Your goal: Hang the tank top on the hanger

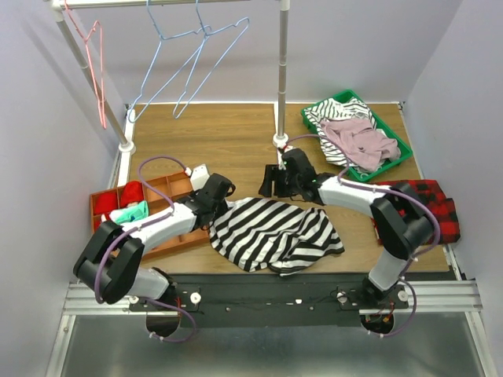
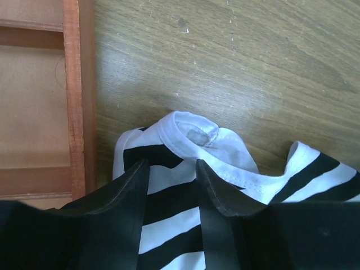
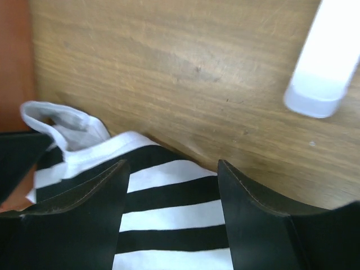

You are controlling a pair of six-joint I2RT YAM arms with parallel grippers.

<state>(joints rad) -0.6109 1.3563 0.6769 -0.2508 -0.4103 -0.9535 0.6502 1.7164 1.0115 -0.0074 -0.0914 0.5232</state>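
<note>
top external view: the striped tank top (image 1: 275, 233) is lying crumpled on the wooden table (image 1: 228, 133), at the middle of its near edge. the left gripper (image 1: 220, 196) is resting at the top's left far corner. the right gripper (image 1: 271, 184) is hovering over the top's far edge. the light-blue wire hanger (image 1: 211, 71) is hanging from the rail above the far edge, well apart from the top, and a pink-red wire hanger (image 1: 96, 63) is hanging by the far left corner. a green tray (image 1: 397, 157) of clothes is sitting at the far right corner, a plaid cloth (image 1: 436, 204) at the right edge and a wooden compartment tray (image 1: 102, 206) at the left edge.

left wrist view: the left gripper (image 2: 171, 166) is standing partly open, striped cloth lying flat between its fingers (image 2: 126, 191) and nothing pinched. a white-hemmed strap (image 2: 191, 132) is folding just ahead.

right wrist view: the right gripper (image 3: 172, 166) is spreading wide over the stripes, holding nothing. a white pole (image 3: 323, 62) is showing at the upper right.
</note>
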